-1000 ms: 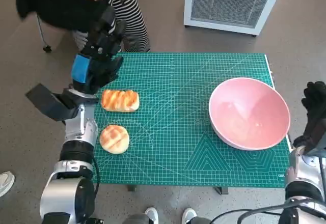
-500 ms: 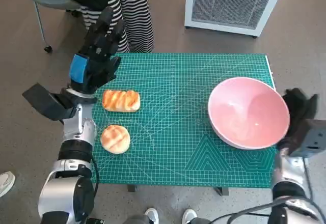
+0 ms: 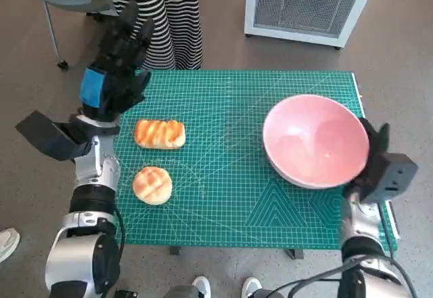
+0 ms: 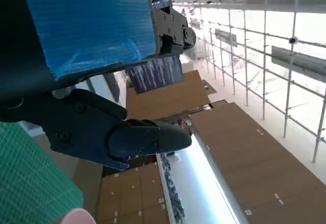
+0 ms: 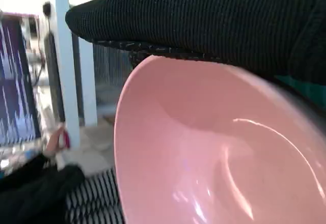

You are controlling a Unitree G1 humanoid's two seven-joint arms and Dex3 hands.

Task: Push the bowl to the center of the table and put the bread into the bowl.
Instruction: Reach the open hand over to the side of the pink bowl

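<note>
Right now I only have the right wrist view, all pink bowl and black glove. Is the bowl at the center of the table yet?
Observer: Not yet. In the head view the bowl sits on the right half of the green mat, with the right hand against its right side.
Operator: Where is the bread?
Observer: Two pieces lie on the mat's left side: a striped loaf and, nearer the robot, a round bun.
Operator: And the left hand?
Observer: The left hand is raised over the mat's far left corner, holding nothing.
</note>
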